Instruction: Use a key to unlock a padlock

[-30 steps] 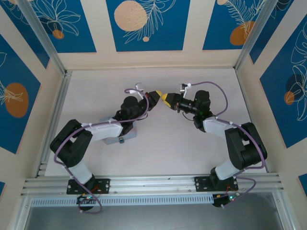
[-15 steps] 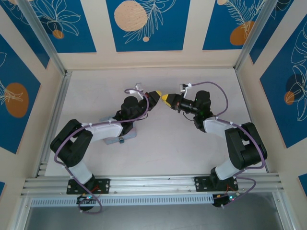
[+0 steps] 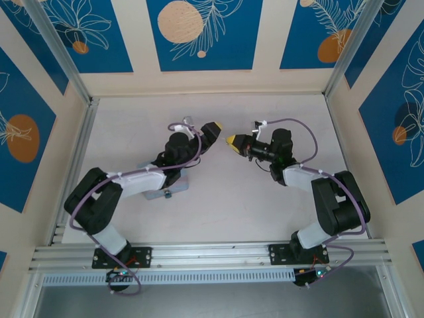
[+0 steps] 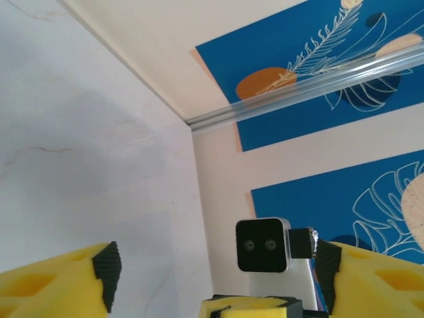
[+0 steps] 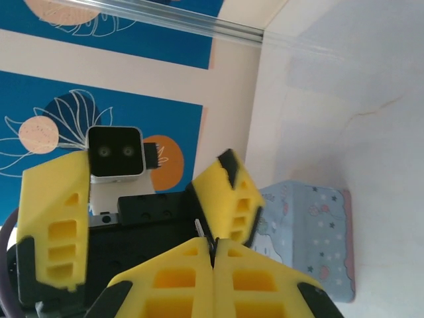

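My right gripper [image 3: 232, 141] [image 5: 212, 250] is shut, its yellow pads pressed flat together. A thin small sliver, the key [image 5: 199, 228], pokes out from between their tips. Facing it a short way off, my left gripper [image 3: 213, 128] [image 4: 218, 285] is open, with nothing between its fingers [image 5: 228, 199]. In the left wrist view the right gripper's yellow tip [image 4: 252, 306] sits low in the gap between the spread left fingers. Both grippers hang above the table's middle. I cannot make out the padlock.
A light-blue tin [image 5: 311, 238] [image 3: 161, 192] with a cartoon print lies flat on the white table [image 3: 265, 205], partly under my left arm. Patterned blue and cream walls [image 3: 199, 40] with aluminium posts close in the back and sides.
My left gripper has opened and drawn back slightly left, away from the right gripper's tip. The two tips, touching before, now stand apart. The right gripper stays shut.
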### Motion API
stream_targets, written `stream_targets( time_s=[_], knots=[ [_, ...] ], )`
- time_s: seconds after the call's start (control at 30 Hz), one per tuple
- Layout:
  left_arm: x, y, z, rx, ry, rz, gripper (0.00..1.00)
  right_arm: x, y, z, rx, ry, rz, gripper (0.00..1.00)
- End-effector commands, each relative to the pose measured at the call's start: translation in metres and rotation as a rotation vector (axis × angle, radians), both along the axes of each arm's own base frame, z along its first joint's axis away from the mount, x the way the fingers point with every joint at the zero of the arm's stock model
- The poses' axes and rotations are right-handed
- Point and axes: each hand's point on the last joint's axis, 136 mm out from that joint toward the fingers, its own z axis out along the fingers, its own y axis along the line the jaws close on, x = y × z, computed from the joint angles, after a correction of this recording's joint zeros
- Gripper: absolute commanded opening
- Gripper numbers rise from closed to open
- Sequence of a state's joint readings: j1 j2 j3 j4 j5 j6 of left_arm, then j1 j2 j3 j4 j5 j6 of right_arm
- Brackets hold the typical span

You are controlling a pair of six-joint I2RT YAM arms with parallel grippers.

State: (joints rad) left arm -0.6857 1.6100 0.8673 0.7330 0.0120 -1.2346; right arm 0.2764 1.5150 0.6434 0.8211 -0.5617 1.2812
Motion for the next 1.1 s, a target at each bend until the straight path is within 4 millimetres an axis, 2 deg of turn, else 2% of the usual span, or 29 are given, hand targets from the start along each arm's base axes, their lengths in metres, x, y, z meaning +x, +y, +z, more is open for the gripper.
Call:
stream_targets(
  time_s=[0.0,0.13,0.3,0.4,0.5,0.6,0.83,0.97,1.07],
  knots=[
    [-0.006,0.030,0.005,0.062,0.031,0.051,0.88,-0.008,-0.008,-0.001,-0.026,-0.007,-0.003,0.00],
    [-0.026,0.069,-0.009,0.224,0.122,0.084,0.95,-0.015,-0.012,-0.011,-0.059,0.028,0.000,0.00],
    [-0.070,0.145,-0.038,0.497,0.289,0.167,1.00,-0.024,-0.014,-0.022,-0.098,0.058,0.010,0.00],
    [-0.097,0.185,-0.057,0.562,0.388,0.208,1.00,-0.027,-0.015,-0.027,-0.110,0.070,0.018,0.00],
    [-0.116,0.215,-0.074,0.595,0.462,0.248,1.00,-0.028,-0.015,-0.033,-0.122,0.080,0.023,0.00],
    [-0.130,0.235,-0.092,0.638,0.517,0.278,1.00,-0.030,-0.016,-0.036,-0.127,0.087,0.025,0.00],
    [-0.139,0.255,-0.128,0.684,0.592,0.319,1.00,-0.036,-0.023,-0.039,-0.138,0.093,0.016,0.00],
    [-0.138,0.258,-0.135,0.706,0.579,0.322,1.00,-0.038,-0.029,-0.036,-0.148,0.087,0.006,0.00],
    [-0.131,0.253,-0.132,0.689,0.536,0.310,1.00,-0.039,-0.031,-0.034,-0.154,0.083,0.002,0.00]
  ],
)
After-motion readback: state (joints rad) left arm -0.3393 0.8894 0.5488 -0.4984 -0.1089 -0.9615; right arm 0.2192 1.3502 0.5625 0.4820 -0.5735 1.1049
